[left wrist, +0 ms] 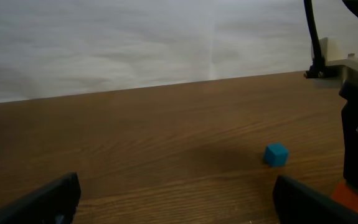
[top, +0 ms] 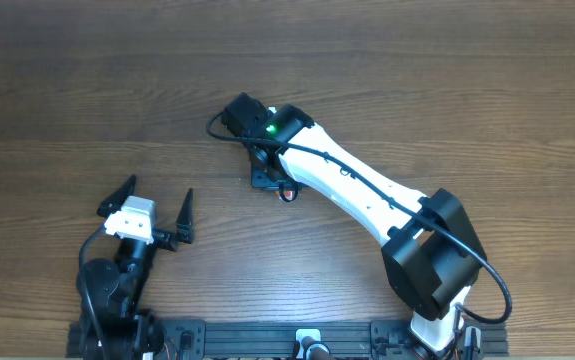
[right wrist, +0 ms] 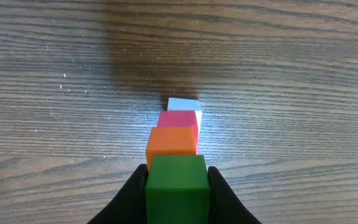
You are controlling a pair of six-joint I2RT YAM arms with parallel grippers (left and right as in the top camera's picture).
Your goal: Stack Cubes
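Counting three stacked so far: white cube (right wrist: pixel 185 104) at the base, pink cube (right wrist: pixel 180 119) on it, orange cube (right wrist: pixel 172 142) on top. Column straight enough, with a slight offset between layers in the right wrist view.

Holding green cube (right wrist: pixel 177 190) in right gripper (right wrist: pixel 177 180), fingers closed on two opposite faces, lined up directly over the orange cube. Can't tell whether seated or a hair above, so treating the fourth layer as in progress, not done.

Still to do: release green, back off without nudging the column, then fetch blue cube (left wrist: pixel 276 154). Lying alone on the table (top: pixel 447 80), apart from the stack, near the right arm as seen from the left wrist.

Parked near its base: left gripper (top: pixel 160 190), fingers spread wide, nothing held.

Estimating a bit past halfway: three of five placed, fourth pending release, fifth untouched. Tipping risk rising with height.
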